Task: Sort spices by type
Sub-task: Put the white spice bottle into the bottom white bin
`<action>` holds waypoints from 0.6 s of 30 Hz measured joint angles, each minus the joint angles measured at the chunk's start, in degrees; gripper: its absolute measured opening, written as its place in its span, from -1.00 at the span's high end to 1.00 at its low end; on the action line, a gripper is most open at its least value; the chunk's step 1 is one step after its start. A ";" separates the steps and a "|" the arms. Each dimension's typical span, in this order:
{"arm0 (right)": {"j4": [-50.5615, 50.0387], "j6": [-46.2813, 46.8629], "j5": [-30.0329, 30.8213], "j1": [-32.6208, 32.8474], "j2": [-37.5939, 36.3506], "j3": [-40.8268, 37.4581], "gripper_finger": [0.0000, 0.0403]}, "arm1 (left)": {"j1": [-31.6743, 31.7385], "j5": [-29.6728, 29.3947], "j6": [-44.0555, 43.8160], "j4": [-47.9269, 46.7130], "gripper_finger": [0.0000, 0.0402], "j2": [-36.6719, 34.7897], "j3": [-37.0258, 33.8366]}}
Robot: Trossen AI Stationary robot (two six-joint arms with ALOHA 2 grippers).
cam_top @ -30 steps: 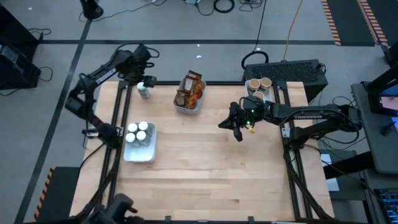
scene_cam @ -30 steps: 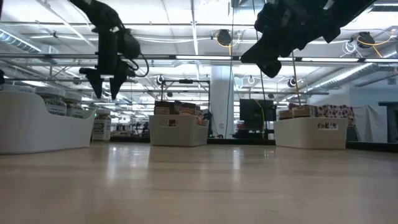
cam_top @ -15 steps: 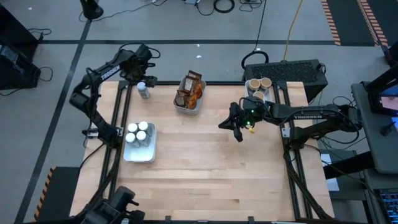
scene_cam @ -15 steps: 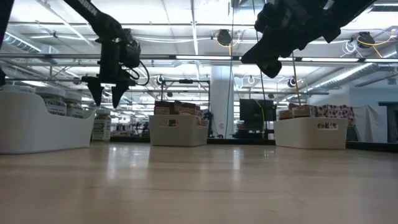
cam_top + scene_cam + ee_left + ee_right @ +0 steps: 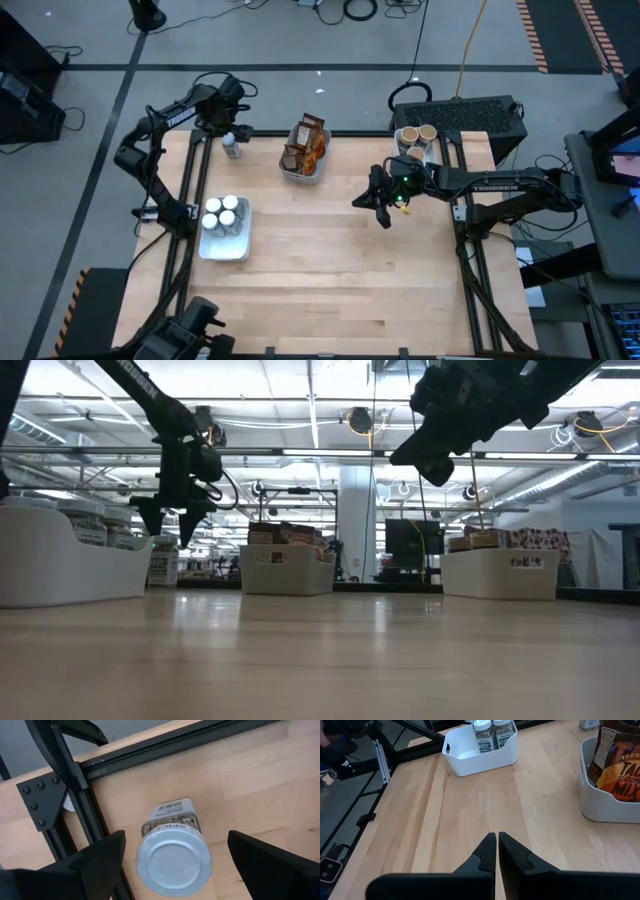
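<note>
One white-capped jar [image 5: 232, 147] stands upright on its base by the table's far left corner, next to the black frame rail. My left gripper [image 5: 226, 128] hangs just above it, pointing down and open. Its fingers [image 5: 100, 862] stand on either side of the jar's cap [image 5: 174, 865] without touching it. In the low view the fingertips [image 5: 172, 525] are just above the jar [image 5: 163, 563]. My right gripper [image 5: 380, 208] hovers shut over the table's right middle, holding nothing [image 5: 497, 845].
A white tray [image 5: 243, 245] at the left holds several white-capped jars. Another tray [image 5: 300, 174] at the far middle holds brown and orange packets. Tan-topped tubs [image 5: 415, 136] stand at the far right. The black frame rail [image 5: 150, 750] runs close beside the lone jar.
My left gripper has come down toward the lone jar and shifted a little toward the table's far edge, still pointing down. Its fingers have opened somewhat wider. The jar has not moved.
</note>
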 joint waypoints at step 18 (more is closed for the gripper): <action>-1.45 0.02 -0.02 0.00 0.00 0.00 1.00 | -0.01 0.05 -0.97 1.85 -0.56 -0.02 -3.82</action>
